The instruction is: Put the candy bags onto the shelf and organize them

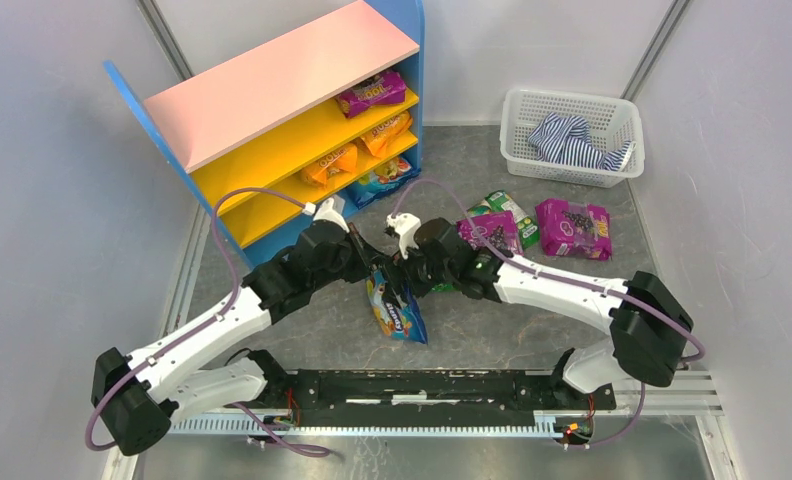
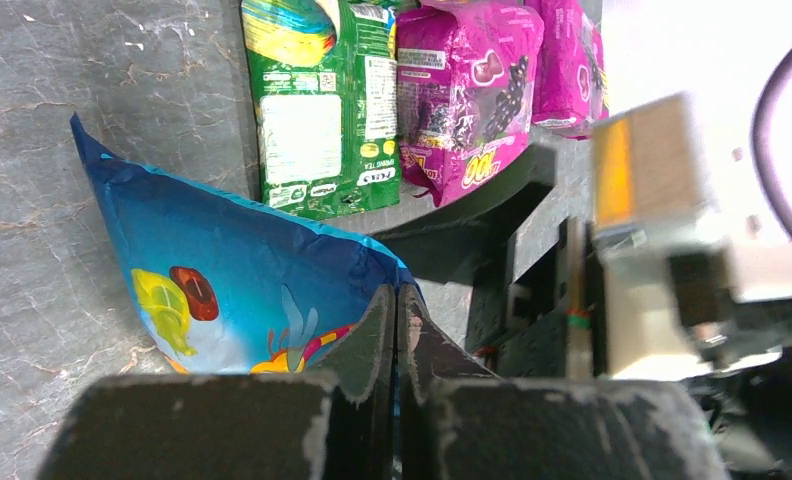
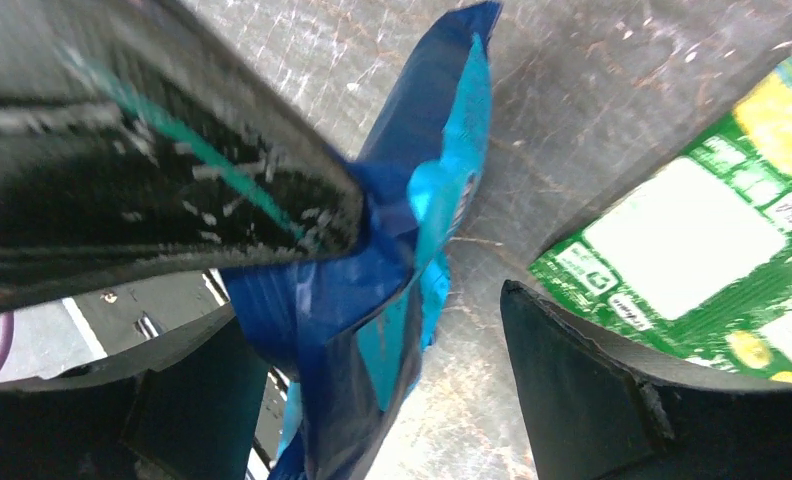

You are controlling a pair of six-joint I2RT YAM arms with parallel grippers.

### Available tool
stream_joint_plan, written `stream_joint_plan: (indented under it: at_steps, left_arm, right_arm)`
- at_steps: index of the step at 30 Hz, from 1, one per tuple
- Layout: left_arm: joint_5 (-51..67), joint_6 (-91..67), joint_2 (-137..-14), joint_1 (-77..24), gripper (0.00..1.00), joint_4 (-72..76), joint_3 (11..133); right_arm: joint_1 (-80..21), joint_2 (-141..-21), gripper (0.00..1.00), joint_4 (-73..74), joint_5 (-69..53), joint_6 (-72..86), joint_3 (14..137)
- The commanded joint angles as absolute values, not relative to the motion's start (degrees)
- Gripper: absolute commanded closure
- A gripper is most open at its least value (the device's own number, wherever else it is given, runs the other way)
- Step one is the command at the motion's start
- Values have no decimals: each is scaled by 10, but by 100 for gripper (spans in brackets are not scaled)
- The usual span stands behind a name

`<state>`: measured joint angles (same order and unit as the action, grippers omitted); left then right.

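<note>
My left gripper is shut on the top edge of a shiny blue candy bag, which hangs down to the table; the pinch shows in the left wrist view on the blue bag. My right gripper is open, and its jaws stand either side of the same bag without touching it. Two green bags and two purple bags lie on the table to the right. The shelf at the back left holds a purple bag, two orange bags and a blue bag.
A white mesh basket with a striped cloth stands at the back right. The two arms meet at the table's middle, wrists nearly touching. White walls close in on both sides.
</note>
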<state>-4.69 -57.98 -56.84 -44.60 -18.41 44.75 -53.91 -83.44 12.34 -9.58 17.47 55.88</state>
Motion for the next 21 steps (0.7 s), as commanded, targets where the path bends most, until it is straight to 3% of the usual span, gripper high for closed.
stream_joint_plan:
  at_steps: [1,8,13,15,19,21]
  left_arm:
    - [-68,-569,-543,-446,98,-147,466]
    - [-76,-552,-538,-446,98,-147,477]
    - [-82,-540,-529,-446,96,-150,478]
    - [-83,-527,-520,-446,81,-158,483]
    - [-99,-471,-486,-446,21,-220,516]
    - [-115,-428,-463,-446,6,-271,545]
  right_arm:
    - [-570,-821,13,43,-48,235,516]
    - [-606,-806,21,-23,64,274,461]
    - [-607,-789,45,-71,62,294,428]
    - [-607,-775,56,-108,58,308,405]
    - [-606,-765,74,-163,37,326,383]
    - [-604,-779,83,-166,23,337,395]
